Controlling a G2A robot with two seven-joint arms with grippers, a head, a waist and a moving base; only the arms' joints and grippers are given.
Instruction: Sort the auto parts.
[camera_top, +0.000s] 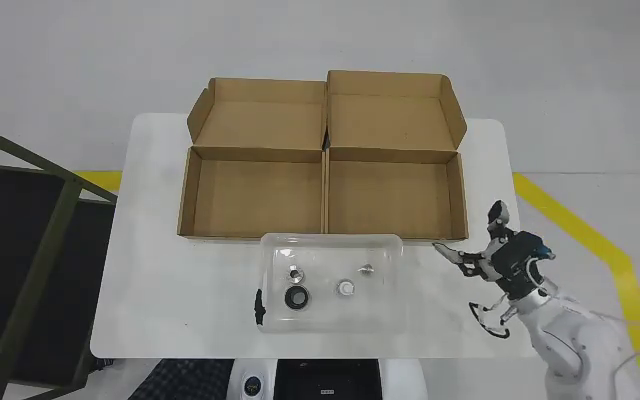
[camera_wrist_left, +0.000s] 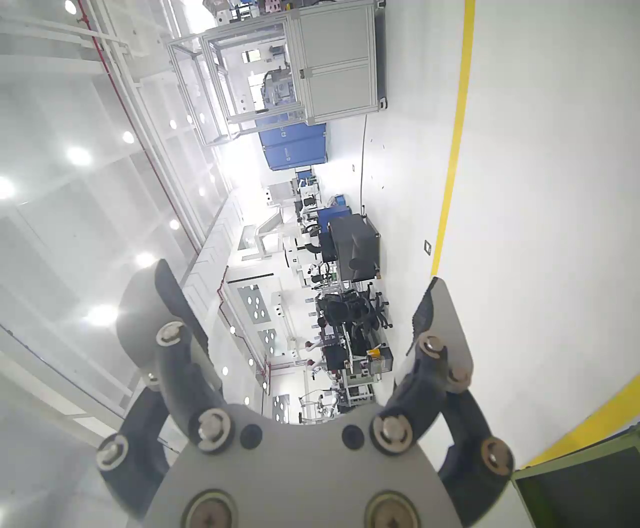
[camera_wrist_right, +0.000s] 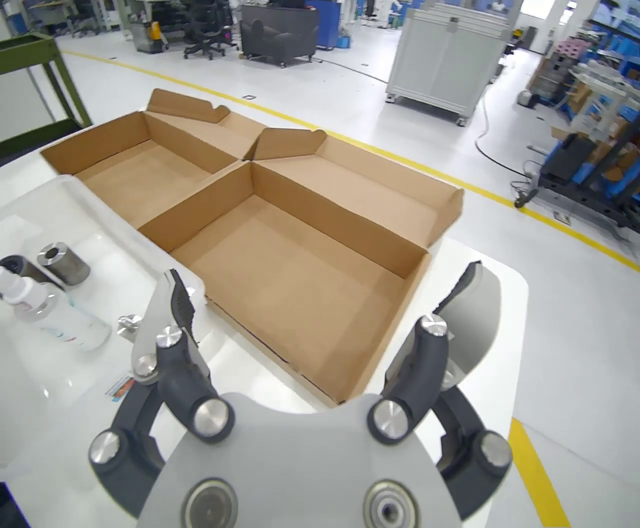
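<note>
A clear plastic tray (camera_top: 381, 303) sits at the table's near middle. It holds a metal cylinder (camera_top: 296, 272) (camera_wrist_right: 62, 265), a black ring (camera_top: 297, 298) (camera_wrist_right: 14, 265), a small white bottle (camera_top: 345, 288) (camera_wrist_right: 50, 315) and a small metal bolt (camera_top: 366, 268) (camera_wrist_right: 127, 325). Behind it stand two open cardboard boxes side by side, the left box (camera_top: 255, 198) (camera_wrist_right: 135, 175) and the right box (camera_top: 393, 198) (camera_wrist_right: 300, 280); nothing lies in either. My right gripper (camera_top: 470, 282) (camera_wrist_right: 325, 285) hovers open near the right box's near right corner, holding nothing. My left gripper (camera_wrist_left: 300, 295) is open, holding nothing, and faces the room.
A small black piece (camera_top: 260, 305) sits at the tray's left edge. A dark green metal frame (camera_top: 50, 230) stands left of the table. Bare white tabletop (camera_top: 150, 290) lies left of the tray and around my right gripper.
</note>
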